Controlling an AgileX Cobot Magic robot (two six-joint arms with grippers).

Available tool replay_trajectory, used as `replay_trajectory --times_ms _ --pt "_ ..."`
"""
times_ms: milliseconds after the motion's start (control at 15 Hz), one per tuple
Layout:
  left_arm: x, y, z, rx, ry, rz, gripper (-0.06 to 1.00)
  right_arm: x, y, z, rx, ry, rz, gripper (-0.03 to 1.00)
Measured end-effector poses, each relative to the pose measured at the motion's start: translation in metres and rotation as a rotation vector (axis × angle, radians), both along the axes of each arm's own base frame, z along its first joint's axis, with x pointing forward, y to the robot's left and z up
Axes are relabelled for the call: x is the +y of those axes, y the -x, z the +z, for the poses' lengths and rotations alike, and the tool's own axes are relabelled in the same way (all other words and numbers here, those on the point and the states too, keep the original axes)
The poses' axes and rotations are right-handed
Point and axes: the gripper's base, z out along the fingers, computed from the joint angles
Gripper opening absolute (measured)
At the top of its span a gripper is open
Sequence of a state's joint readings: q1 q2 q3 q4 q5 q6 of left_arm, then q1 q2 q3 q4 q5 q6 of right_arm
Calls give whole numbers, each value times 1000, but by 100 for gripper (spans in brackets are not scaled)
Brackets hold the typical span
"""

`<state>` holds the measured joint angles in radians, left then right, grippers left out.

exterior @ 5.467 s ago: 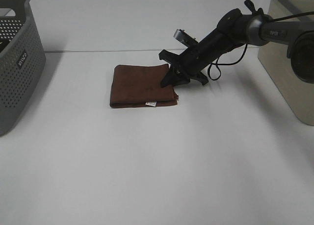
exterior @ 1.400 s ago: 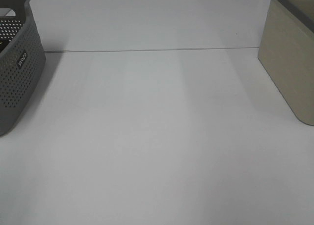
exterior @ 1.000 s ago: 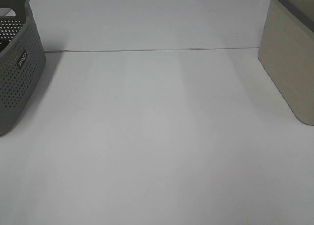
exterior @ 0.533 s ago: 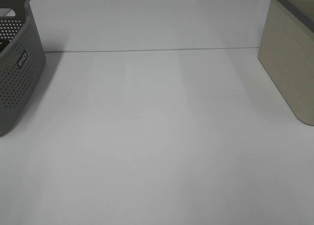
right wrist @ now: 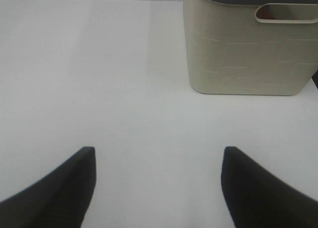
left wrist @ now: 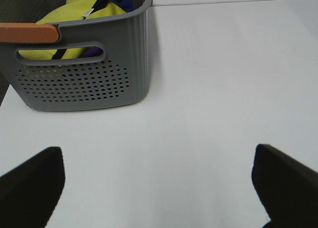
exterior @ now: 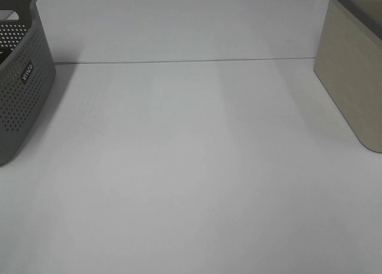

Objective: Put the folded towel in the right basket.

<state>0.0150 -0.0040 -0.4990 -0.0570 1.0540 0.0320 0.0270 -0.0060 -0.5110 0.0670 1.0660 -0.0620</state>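
The folded towel is not on the table in any view. The right basket (exterior: 352, 65), beige with a grey rim, stands at the table's right edge. It also shows in the right wrist view (right wrist: 248, 49), where a reddish-brown patch (right wrist: 271, 11) shows through its handle slot; I cannot tell if that is the towel. My right gripper (right wrist: 158, 156) is open and empty, high over the table a short way from this basket. My left gripper (left wrist: 156, 156) is open and empty, facing the grey basket. Neither gripper shows in the exterior view.
A grey perforated basket (exterior: 21, 83) stands at the left edge. In the left wrist view this basket (left wrist: 84, 74) holds yellow and blue cloth (left wrist: 79, 12) and has an orange strip on its rim. A seam (exterior: 179, 61) runs across the white table.
5.5 s ago my right gripper was on the brown towel at the table's middle. In the later frames the towel and arm are gone from the exterior view, with no change over the last second.
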Motion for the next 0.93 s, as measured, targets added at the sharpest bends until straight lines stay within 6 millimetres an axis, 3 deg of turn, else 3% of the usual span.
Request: replay_trajectory --times_ms 933 --pt "0 0 0 0 0 0 97 0 0 0 0 0 0 68"
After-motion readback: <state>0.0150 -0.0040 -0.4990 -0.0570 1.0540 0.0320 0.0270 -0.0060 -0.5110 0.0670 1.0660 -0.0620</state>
